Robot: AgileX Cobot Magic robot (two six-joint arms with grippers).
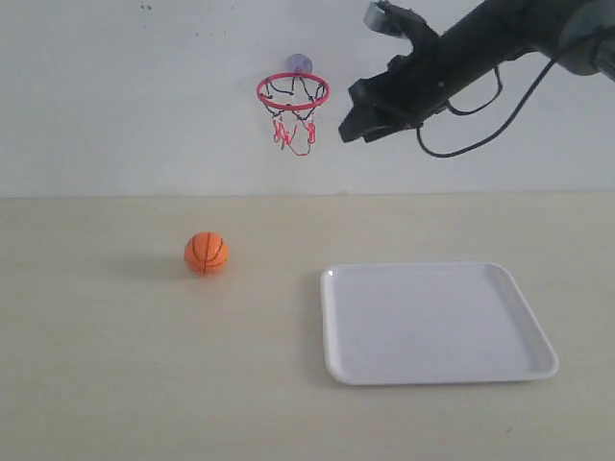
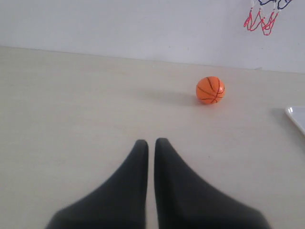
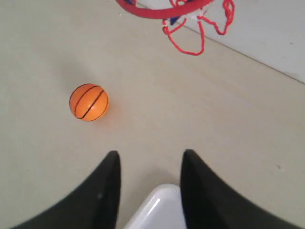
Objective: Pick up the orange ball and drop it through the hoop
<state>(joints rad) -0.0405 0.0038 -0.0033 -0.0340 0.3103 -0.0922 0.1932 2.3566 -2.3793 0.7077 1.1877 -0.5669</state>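
Orange ball (image 1: 207, 253) loose on surface (image 1: 96, 336), below-left of hoop (image 1: 293, 93), ungripped. Right end effector (image 3: 150, 155) spread, empty, high beside hoop, likely too far to grasp. Left end effector (image 2: 151, 142) pressed together, idle.

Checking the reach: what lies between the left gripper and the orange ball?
Only bare table, left gripper to orange ball, in the left wrist view.

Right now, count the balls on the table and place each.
1: a small orange ball with black seams, resting on the beige table left of the white rectangular tray.
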